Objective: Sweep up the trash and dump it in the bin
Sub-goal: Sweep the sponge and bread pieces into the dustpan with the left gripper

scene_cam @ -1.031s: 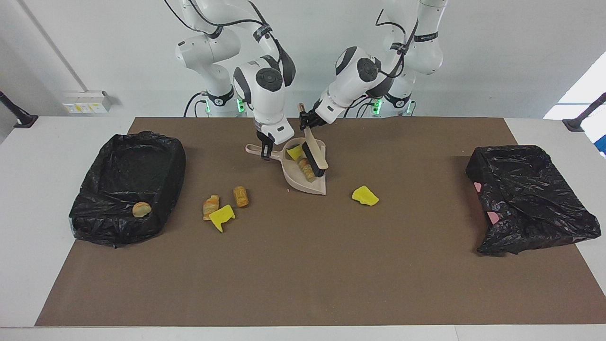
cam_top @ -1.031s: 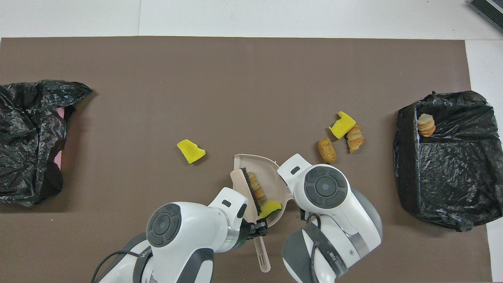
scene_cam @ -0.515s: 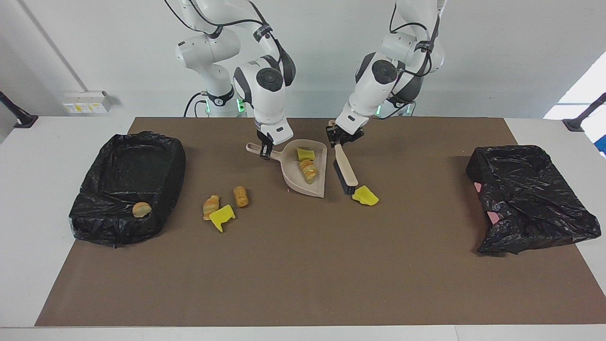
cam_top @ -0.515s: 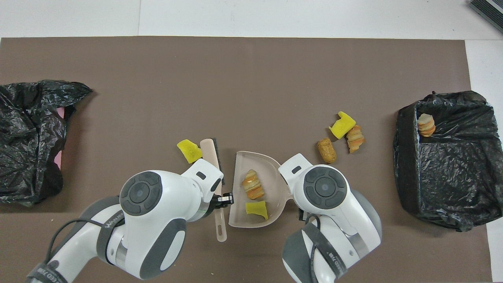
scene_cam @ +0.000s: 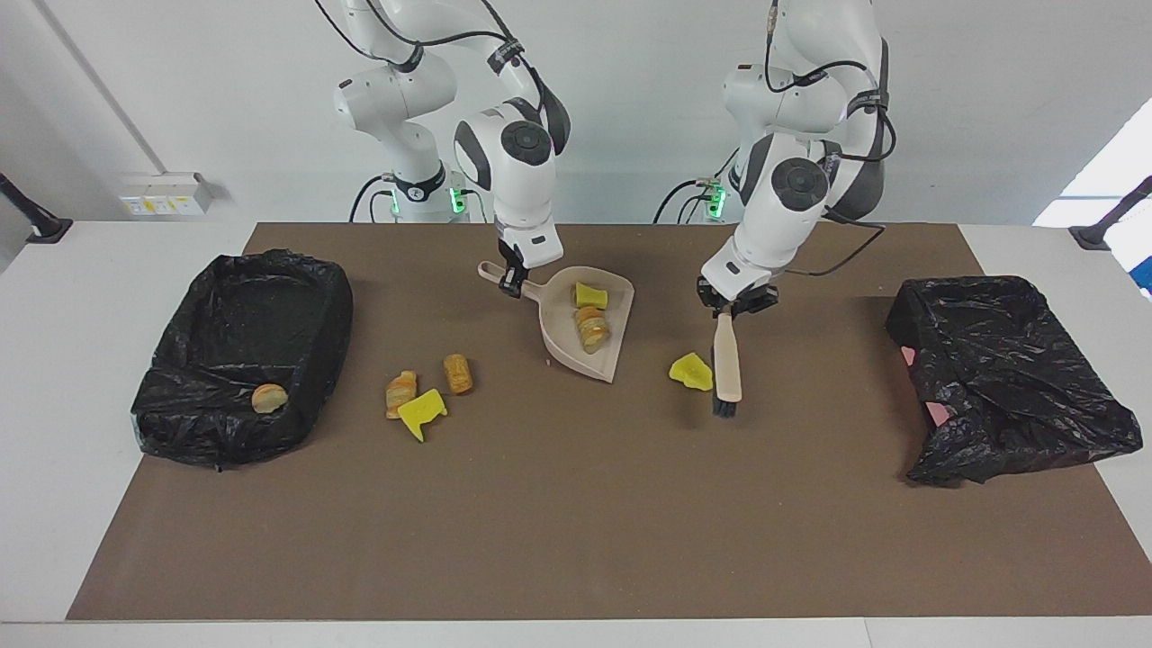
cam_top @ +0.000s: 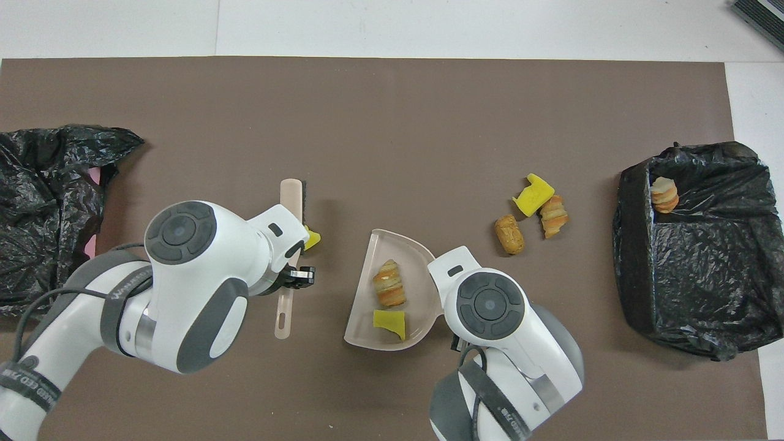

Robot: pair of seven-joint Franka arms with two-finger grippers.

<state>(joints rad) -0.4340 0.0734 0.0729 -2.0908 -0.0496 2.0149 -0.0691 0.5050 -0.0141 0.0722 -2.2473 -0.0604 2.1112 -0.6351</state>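
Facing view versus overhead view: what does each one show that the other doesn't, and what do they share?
Only the facing view shows the whole yellow sponge chunk beside the brush and the right gripper shut on the dustpan handle. Both views show the roll lying against the black-lined bin wall. Both show the left gripper shut on the brush, a roll and a sponge piece in the dustpan, and four loose pieces on the mat.

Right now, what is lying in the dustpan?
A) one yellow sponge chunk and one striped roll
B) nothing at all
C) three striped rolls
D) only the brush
A: the dustpan holds one yellow sponge chunk and one striped roll, seen in both views.
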